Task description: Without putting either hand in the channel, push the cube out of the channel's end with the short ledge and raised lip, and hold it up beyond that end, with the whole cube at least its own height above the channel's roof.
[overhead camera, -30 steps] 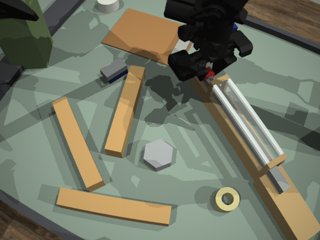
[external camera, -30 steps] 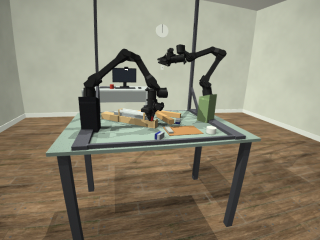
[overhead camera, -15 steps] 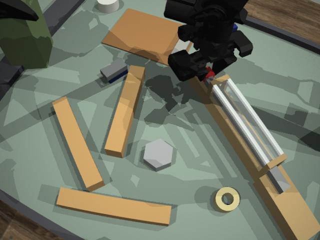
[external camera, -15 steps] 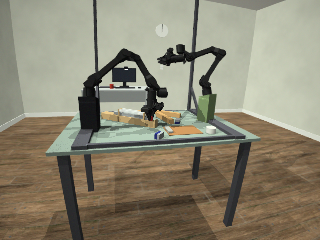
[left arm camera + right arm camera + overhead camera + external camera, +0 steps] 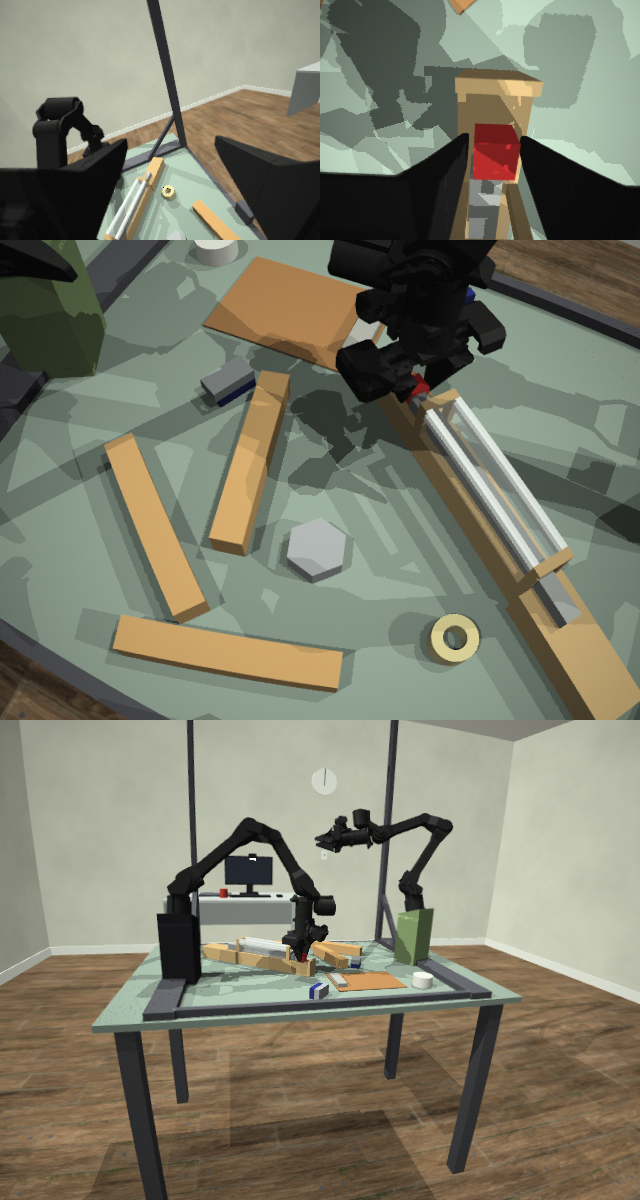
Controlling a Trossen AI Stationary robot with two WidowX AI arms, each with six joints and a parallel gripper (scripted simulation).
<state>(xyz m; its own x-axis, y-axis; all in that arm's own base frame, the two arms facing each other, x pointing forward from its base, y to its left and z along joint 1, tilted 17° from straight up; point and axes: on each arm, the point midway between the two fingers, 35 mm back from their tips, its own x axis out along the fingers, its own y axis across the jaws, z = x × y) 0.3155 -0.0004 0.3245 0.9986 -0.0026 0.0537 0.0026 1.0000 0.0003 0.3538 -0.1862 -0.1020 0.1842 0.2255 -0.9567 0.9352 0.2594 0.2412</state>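
Note:
The channel (image 5: 464,505) (image 5: 268,963) has clear roof strips and a raised lip (image 5: 499,86) (image 5: 312,966) at its short-ledge end. The red cube (image 5: 418,386) (image 5: 304,957) (image 5: 495,160) is outside the roofed part, on the short ledge before the lip. A grey bar (image 5: 559,599) (image 5: 484,215) lies through the channel, its near end at the cube and its other end on the long ledge. My right gripper (image 5: 301,959) (image 5: 494,140) points down with partly open fingers on either side of the cube, close to it. My left gripper (image 5: 316,841) (image 5: 171,141) is open and empty, high above the table.
Beyond the lip lies an orange mat (image 5: 279,302) (image 5: 377,980) with a pale block (image 5: 363,331) (image 5: 338,979). Wooden bars (image 5: 155,529) (image 5: 248,462) (image 5: 227,653), a grey hexagon (image 5: 316,548), a yellow ring (image 5: 438,637) and a grey-blue block (image 5: 227,380) lie beside the channel.

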